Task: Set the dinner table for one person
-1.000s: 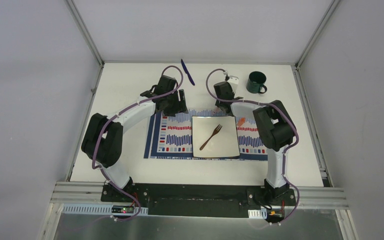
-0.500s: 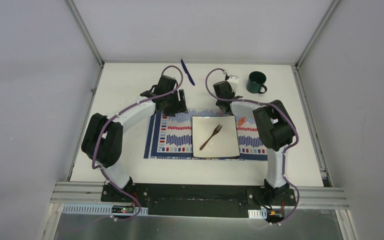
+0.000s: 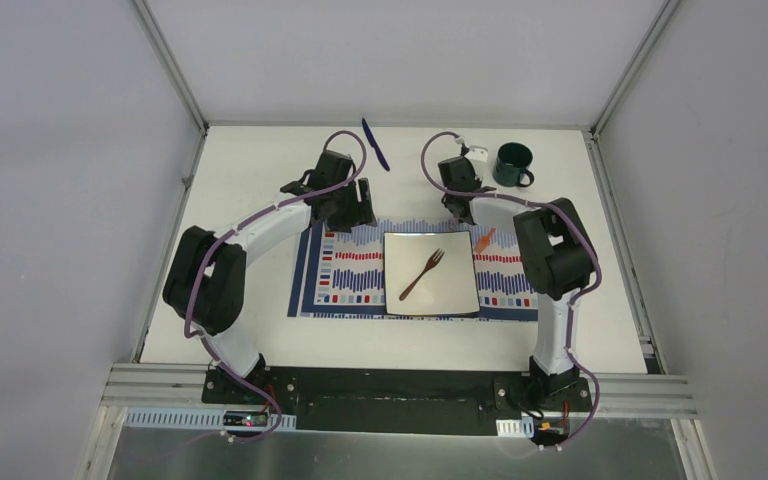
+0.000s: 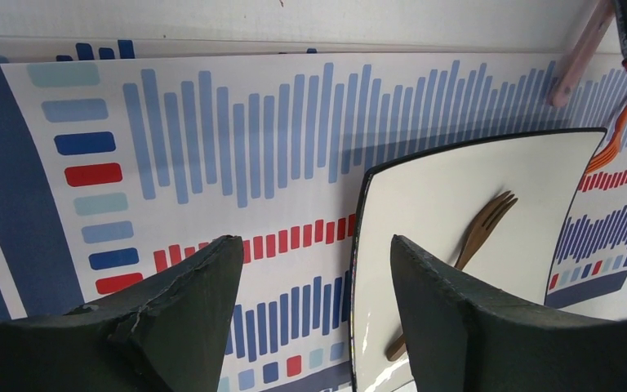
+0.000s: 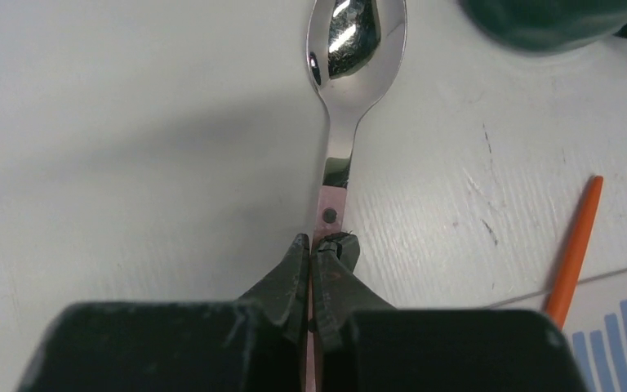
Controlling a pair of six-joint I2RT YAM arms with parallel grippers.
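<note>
On the white dinner table [image 3: 250, 170] lies a striped placemat [image 3: 345, 275] with a square white plate [image 3: 455, 295] on it, and a brown wooden fork [image 3: 422, 274] lies across the plate. My right gripper [image 5: 320, 245] is shut on the pink handle of a metal spoon [image 5: 351, 41], whose bowl points toward the dark green mug [image 5: 555, 20]. From above, the right gripper [image 3: 460, 185] is beyond the placemat's far edge. My left gripper [image 4: 314, 249] hangs open over the placemat by the plate's left edge [image 4: 359, 245], holding nothing.
The green mug [image 3: 512, 164] stands at the back right. A slim blue utensil [image 3: 375, 144] lies at the back centre. A thin orange utensil [image 3: 484, 240] rests by the plate's far right corner, close to the spoon. Aluminium frame posts border the table.
My right gripper has shut on the spoon handle and shifted right and farther back, toward the mug, taking the spoon along. The left arm has not moved.
</note>
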